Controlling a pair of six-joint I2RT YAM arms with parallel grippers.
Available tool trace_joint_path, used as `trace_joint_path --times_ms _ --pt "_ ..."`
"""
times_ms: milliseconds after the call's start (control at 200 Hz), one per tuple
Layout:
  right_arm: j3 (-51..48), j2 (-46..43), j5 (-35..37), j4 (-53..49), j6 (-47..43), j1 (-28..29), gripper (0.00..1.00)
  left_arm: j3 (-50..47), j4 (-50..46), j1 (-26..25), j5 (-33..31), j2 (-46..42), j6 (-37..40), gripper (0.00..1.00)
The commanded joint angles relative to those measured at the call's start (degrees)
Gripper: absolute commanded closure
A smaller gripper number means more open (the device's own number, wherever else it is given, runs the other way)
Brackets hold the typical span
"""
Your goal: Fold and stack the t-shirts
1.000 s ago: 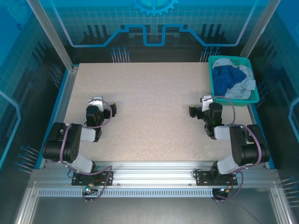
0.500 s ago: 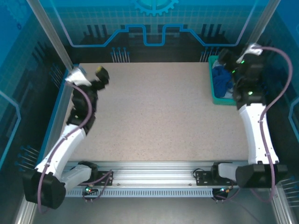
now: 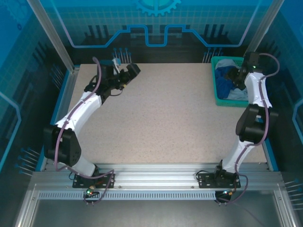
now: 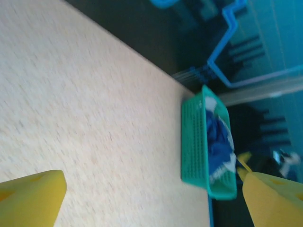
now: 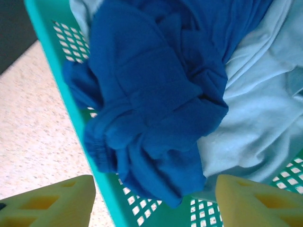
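Observation:
A crumpled royal blue t-shirt (image 5: 156,104) lies on top of a light grey t-shirt (image 5: 265,104) inside the teal mesh basket (image 3: 222,100) at the table's back right. In the top view the blue t-shirt (image 3: 226,80) and the grey t-shirt (image 3: 236,93) both show in the basket. My right gripper (image 3: 239,77) hangs just over them, open. In its wrist view the right gripper (image 5: 154,203) has one yellow finger (image 5: 47,203) outside the basket wall and the other over the grey cloth. My left gripper (image 3: 131,70) is open over the back left of the table.
The speckled table (image 3: 165,118) stretches between the arms. Blue-lit panels wall in the back and sides. In the left wrist view the left gripper (image 4: 151,203) looks across bare tabletop to the basket (image 4: 194,142) at the far edge.
Both arms have swung from low near their bases up to the back of the table. The right gripper has come over the basket and narrowed a little. The left has moved rightward.

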Motion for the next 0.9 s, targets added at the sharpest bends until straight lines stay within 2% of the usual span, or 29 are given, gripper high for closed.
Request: trace_joint_path --times_ms 0,255,465,665,785,895 --pt "3.4 2.7 -2.9 -3.2 -1.1 0.2 0.35 -1.4 1.9 -1.3 7.3 -1.6 -3.7 0.07" --pt "5.8 8.7 -2.1 -2.1 0.4 -0.4 0.59 -5.2 0.3 -2.9 7.3 -4.8 -3.8 0.11" --pt "5.4 7.3 -1.3 0.7 0.0 0.8 1.00 -4.8 -3.7 -2.9 6.1 -7.0 -1.1 0.12" --pt "1.7 -3.6 3.1 5.6 0.6 4.2 1.00 -4.7 -6.1 -2.9 4.2 -9.0 0.2 0.18" --pt "3.3 -11.1 5.8 7.8 0.6 7.7 1.00 -3.8 -7.7 -2.9 2.5 -9.3 0.8 0.21" --pt "8.3 -14.8 2.9 10.3 1.1 10.9 1.00 -2.4 -9.4 -2.9 0.6 -9.3 1.8 0.23"
